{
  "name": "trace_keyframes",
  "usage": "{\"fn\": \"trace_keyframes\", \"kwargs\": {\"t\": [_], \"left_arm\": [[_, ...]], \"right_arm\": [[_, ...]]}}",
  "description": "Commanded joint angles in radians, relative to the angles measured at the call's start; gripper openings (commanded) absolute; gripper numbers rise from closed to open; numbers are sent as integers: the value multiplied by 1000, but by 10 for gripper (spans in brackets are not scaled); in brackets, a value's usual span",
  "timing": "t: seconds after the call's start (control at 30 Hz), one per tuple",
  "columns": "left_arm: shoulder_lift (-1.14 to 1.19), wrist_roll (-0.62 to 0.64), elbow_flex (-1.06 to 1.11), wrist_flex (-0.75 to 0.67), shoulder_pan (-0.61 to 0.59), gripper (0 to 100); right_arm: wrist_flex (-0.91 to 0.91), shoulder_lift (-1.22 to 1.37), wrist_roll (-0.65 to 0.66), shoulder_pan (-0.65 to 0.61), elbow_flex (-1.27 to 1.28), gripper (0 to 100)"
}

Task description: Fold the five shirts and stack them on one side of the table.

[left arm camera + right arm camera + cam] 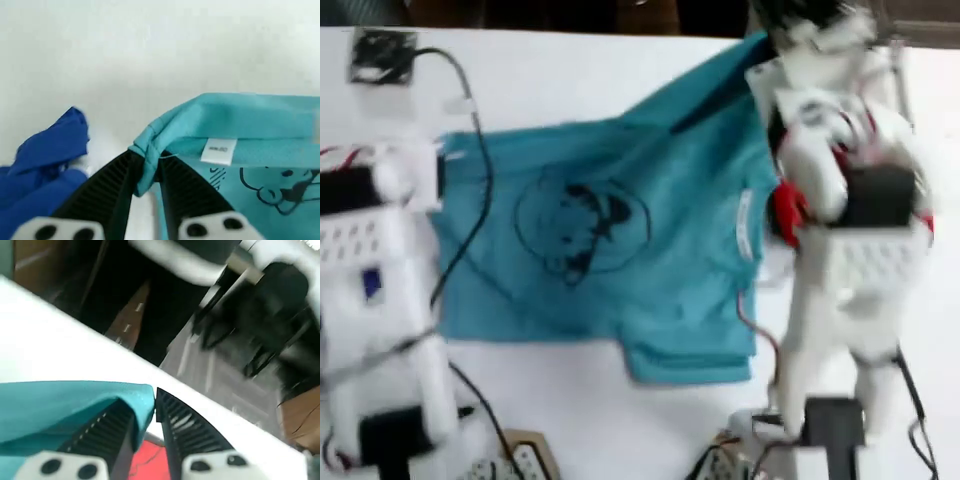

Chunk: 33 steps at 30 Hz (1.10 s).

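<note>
— What is on the left?

— A crumpled piece of deep blue fabric [45, 155] lies on the white table [570, 80], near the left gripper [148, 162]. In the left wrist view its two black ribbed fingers [107, 192] are pressed together on a folded edge of the teal cotton T-shirt [680, 200]. The cloth runs up between them and bulges out just past the tips.

— Is anything close to that pinch?

— A small white sewn-in label [219, 150] sits on the shirt near the fingers. Beyond it is part of the black line drawing [280, 192].

— And the middle of the table?

— From above, the shirt lies spread and mostly flat, print side up, between the two white arms. The round drawing is near its centre, and its near edge shows a doubled layer.

— The right side?

— The shirt's far right corner rises off the table toward the arm on that side. In the right wrist view the right gripper [145, 402] has its ribbed fingers closed on that teal corner. The fabric goes in between them, drapes over one finger and ends right at the tips. A red part [147, 460] shows below the fingers, and the table's far edge lies behind.
</note>
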Motion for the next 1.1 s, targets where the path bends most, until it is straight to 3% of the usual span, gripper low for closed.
{"fn": "trace_keyframes", "kwargs": {"t": [0.0,0.17,0.47,0.6,0.77,1.07], "left_arm": [[152,-8,-88,-135,15,24],[376,-6,-387,-107,14,24],[778,-6,-891,132,17,24],[944,-11,-990,227,23,24],[1112,-12,-1069,327,34,24],[1183,-40,-1253,480,34,24]], "right_arm": [[-99,110,6,-1,-2,19],[-147,243,6,-2,-87,19],[-41,490,-31,-10,-295,19],[28,581,-121,-12,-307,19],[119,691,-129,-35,-301,19],[280,668,-126,-48,-301,19]]}}
